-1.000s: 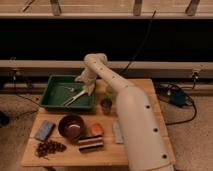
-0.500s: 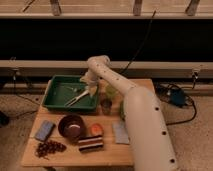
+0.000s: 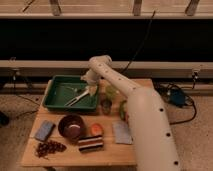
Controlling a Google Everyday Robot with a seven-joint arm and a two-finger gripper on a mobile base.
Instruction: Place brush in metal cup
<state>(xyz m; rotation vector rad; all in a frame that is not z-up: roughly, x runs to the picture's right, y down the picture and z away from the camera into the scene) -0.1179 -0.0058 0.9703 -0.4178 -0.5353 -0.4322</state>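
The brush (image 3: 76, 99) is a long pale utensil lying slantwise in the green tray (image 3: 55, 97), among other utensils. My gripper (image 3: 91, 90) hangs over the tray's right end, right at the brush's upper end; I cannot tell whether it touches it. The metal cup (image 3: 105, 105) is a small dark cylinder standing upright on the wooden table just right of the tray, a little below and to the right of the gripper.
A translucent yellow-green cup (image 3: 111, 92) stands behind the metal cup. A dark bowl (image 3: 71, 126), a blue-grey sponge (image 3: 44, 130), grapes (image 3: 48, 148), an orange item (image 3: 96, 129), a striped block (image 3: 91, 143) and a grey pad (image 3: 121, 132) lie on the table's front half.
The gripper has shifted a little to the right, staying over the tray's right part. The green tray, with the utensils in it, has also shifted a little to the right; the other objects on the table have not moved.
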